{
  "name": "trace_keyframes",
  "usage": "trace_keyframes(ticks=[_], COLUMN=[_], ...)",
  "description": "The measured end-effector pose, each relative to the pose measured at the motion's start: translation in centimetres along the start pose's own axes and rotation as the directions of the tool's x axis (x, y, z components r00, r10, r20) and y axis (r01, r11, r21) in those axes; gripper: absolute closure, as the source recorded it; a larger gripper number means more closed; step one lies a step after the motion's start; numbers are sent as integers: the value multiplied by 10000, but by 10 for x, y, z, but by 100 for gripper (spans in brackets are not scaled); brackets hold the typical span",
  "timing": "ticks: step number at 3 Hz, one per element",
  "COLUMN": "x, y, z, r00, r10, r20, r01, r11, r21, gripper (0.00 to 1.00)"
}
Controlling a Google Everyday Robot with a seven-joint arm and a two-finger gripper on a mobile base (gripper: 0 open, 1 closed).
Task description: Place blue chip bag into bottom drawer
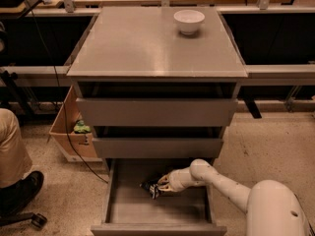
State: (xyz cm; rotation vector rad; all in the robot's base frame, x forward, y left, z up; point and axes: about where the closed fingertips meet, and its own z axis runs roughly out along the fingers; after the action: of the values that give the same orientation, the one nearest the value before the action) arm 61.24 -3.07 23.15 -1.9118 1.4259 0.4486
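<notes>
We see gripper (159, 186) inside open bottom drawer (147, 228), midway between side edges, jaws clamped on blue chip bag (149, 188).

Dim light, hand (158, 187) in shadowed bottom drawer (157, 228)

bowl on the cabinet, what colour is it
White bowl, camera view; gripper is inside the bottom drawer.

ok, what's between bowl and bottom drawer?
Cabinet top, then top drawer and middle drawer, per camera view. Gripper is inside the bottom drawer at the bag.
</notes>
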Motion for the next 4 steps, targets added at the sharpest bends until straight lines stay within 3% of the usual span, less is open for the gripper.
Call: trace_keyframes(ticks=[2,4], x=[25,25], y=[-2,7], z=[34,32], r00=[9995,9940], r10=[260,1001], r20=[156,441], r01=[-258,-997], r11=[9996,9949], r21=[-135,-132], gripper=[58,12])
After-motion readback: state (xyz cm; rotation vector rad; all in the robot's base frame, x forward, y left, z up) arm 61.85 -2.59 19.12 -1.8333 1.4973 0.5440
